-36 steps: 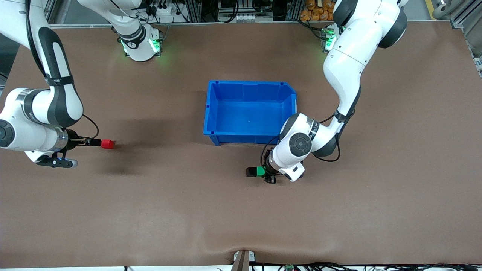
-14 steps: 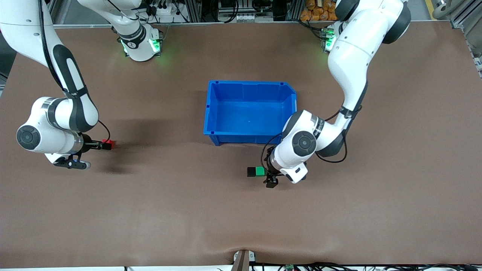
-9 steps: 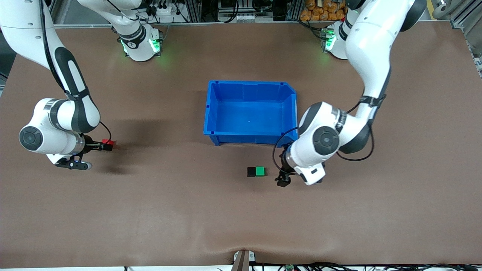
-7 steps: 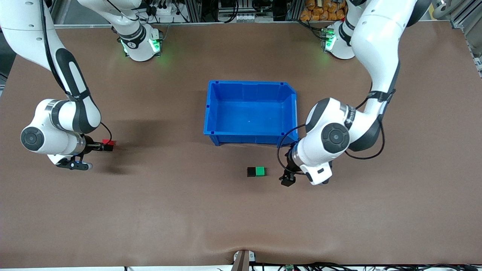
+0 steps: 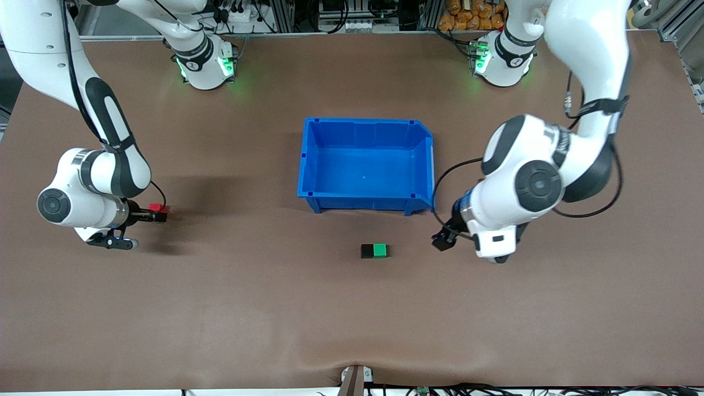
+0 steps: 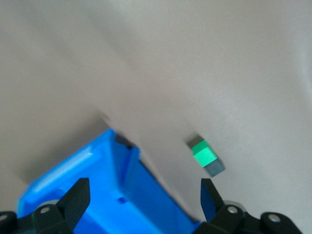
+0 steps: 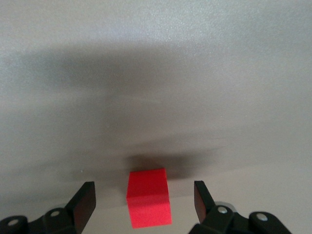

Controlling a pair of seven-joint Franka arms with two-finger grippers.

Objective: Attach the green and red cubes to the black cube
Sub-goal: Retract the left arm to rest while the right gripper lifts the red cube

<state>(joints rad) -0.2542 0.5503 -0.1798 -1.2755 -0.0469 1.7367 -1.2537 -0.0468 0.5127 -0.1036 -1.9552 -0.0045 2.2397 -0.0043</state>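
Your brown table has one blue bin and three cubes. The green cube and black cube sit touching, nearer the camera than the bin, their row running along the table's length. The red cube sits alone toward the right arm's end. The right gripper straddles it, jaws apart, not clamped. The left gripper hangs wide open over bare table beside the pair, holding nothing.
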